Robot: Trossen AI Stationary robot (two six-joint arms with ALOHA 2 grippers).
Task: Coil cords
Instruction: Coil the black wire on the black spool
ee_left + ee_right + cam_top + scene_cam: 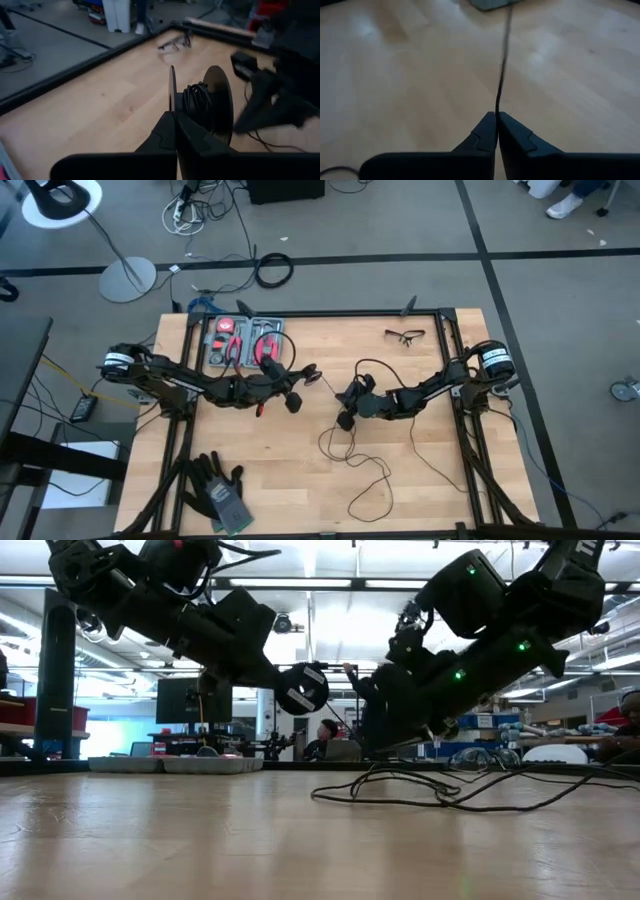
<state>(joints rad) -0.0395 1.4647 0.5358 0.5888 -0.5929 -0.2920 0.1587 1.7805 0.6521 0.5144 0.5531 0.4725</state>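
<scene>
The thin black cord lies in loose, tangled loops on the pale wooden table, in front of the right arm, with a strand rising up to the right gripper. Its other end is wound round the hub of a small round black spool-like puck, two flat discs with coiled cord between them. The left gripper holds this puck above the middle of the table, its fingers pressed together on one disc's edge. In the right wrist view the right gripper's fingers meet tip to tip, pinching the cord, which runs taut away from them.

No readable writing shows.

The low view shows the puck hanging clear of the tabletop; the high view shows dark gloves near the front left corner, clear safety glasses near the back edge and a grey tool tray behind the left arm
</scene>
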